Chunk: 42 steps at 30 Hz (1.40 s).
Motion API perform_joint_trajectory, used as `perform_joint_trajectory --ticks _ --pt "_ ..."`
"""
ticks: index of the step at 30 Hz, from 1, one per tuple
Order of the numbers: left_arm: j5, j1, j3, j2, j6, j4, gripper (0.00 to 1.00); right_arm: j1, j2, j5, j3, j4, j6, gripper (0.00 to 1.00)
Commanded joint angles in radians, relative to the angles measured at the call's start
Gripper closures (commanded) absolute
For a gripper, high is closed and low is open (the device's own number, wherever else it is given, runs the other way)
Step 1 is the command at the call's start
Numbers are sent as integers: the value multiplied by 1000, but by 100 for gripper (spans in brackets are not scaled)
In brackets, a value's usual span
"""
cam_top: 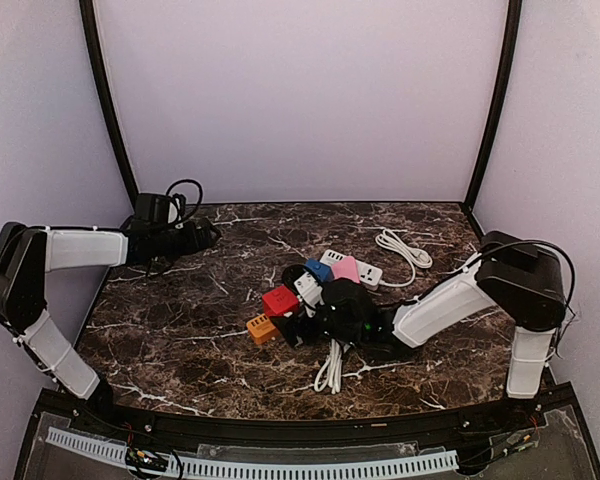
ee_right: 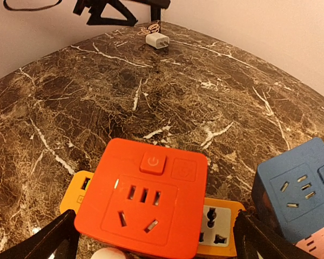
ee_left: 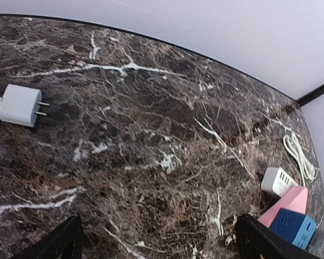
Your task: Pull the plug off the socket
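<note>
A red cube adapter [ee_right: 146, 202] sits on an orange socket strip [ee_right: 220, 222]; both show in the top view, red [cam_top: 280, 299] and orange [cam_top: 262, 328]. My right gripper [ee_right: 151, 247] is open, its fingers [ee_right: 43, 243] standing either side of the red cube without closing on it; in the top view it [cam_top: 310, 316] is at the cluster's middle. My left gripper [ee_left: 162, 245] is open and empty over bare marble at the back left [cam_top: 208, 236]. A white charger plug [ee_left: 20, 105] lies loose there.
A blue cube [cam_top: 318, 270], a pink cube [cam_top: 345, 268] and a white power strip [cam_top: 365, 271] lie just behind the red one. A coiled white cable [cam_top: 405, 248] lies at the back right, another white cable [cam_top: 330, 370] near the front. A pale cable lies at the back left corner [cam_top: 180, 195].
</note>
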Motion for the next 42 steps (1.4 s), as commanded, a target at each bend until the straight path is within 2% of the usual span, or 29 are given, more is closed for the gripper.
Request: perform_joint_trajectory --ticks 1,5,12,15,21,27,33,37,42 --pt "-16 -74 -96 -90 66 -34 1 -4 -99 -16 -13 -20 5 1" --pt "-20 -150 -145 -140 106 -50 1 -4 -175 -35 -56 -54 3 2" --pt "12 -283 -163 -152 239 -73 6 11 -188 -124 -108 -121 -1 21" --pt "50 -328 -164 -146 274 -71 9 30 -176 -128 -108 -140 -2 25" --pt "137 -366 -216 -180 317 14 15 42 -153 -91 -100 -148 -9 38" --pt "156 -394 -289 -239 448 59 16 51 -123 -63 -76 -178 -30 49" --pt "208 -409 -404 -286 584 222 14 59 -102 -50 -67 -179 -34 56" --pt "206 -415 -426 -256 649 310 12 61 -86 -48 -55 -178 -36 61" --pt "209 -441 -379 -160 711 317 12 61 -86 -44 -46 -183 -43 67"
